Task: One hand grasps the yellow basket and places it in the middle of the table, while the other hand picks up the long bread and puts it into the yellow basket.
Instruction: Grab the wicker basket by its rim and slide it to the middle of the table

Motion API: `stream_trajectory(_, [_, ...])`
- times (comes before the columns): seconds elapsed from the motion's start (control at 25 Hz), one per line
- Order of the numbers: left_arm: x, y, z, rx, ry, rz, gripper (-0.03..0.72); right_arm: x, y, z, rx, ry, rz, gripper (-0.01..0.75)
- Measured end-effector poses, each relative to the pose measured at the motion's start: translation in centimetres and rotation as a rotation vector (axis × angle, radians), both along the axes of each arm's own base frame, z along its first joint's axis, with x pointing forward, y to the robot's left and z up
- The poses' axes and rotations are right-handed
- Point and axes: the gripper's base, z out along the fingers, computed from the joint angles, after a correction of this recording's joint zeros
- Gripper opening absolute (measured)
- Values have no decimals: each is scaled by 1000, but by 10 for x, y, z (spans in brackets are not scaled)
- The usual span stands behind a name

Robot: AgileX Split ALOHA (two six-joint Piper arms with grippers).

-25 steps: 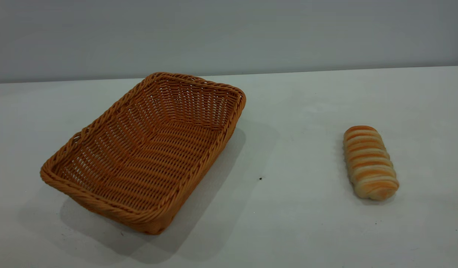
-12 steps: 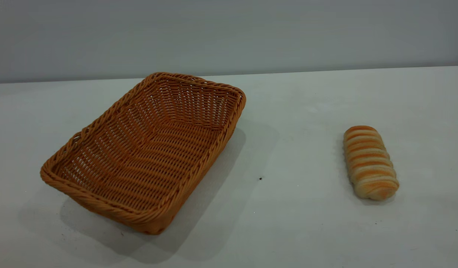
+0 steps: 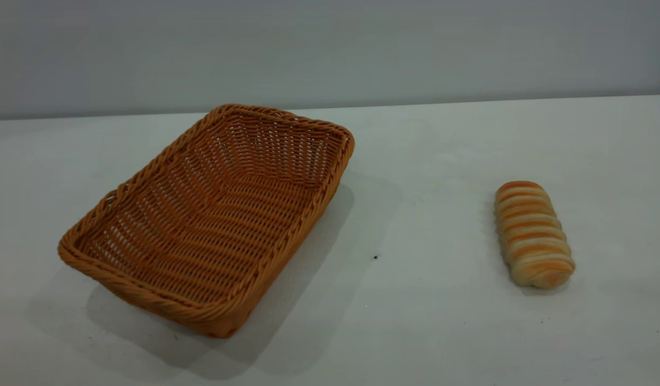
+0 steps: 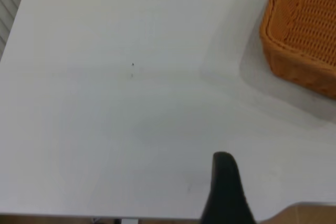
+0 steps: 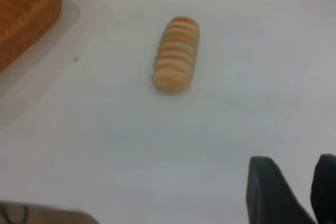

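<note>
My orange woven yellow basket (image 3: 212, 220) sits empty toward the bench's (image 3: 442, 332) left side, angled toward the far edge. The long bread (image 3: 532, 234), a striped roll, lies well apart near the right side. Nothing has moved over the last second, so I judge the task not yet begun. My left tool (image 4: 226, 190) shows one dark finger only; I cannot tell its opening. My right tool (image 5: 294, 190) shows two fingers slightly parted, holding nothing, short of the bread.

Woven wicker basket (image 3: 212, 225), matt smooth white table (image 3: 442, 321), glazed bread (image 3: 532, 233)
</note>
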Motion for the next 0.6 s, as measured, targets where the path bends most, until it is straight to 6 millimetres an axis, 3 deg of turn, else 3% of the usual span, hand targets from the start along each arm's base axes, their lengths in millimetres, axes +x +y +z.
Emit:
stream_trajectory(0.12, [8, 0, 16, -47, 21, 38, 582, 0, 0, 8, 0, -57, -4, 264])
stream_trajectory(0.24, [32, 1, 35, -86, 84, 72, 582, 13, -1, 24, -5, -106, -6, 329])
stream_trajectory(0.4, [76, 1, 46, -107, 227, 81, 582, 54, 0, 37, 8, -74, 9, 408])
stream_trajectory(0.6, [135, -5, 32, -222, 394, 105, 582, 116, 7, 31, 54, 65, 86, 443])
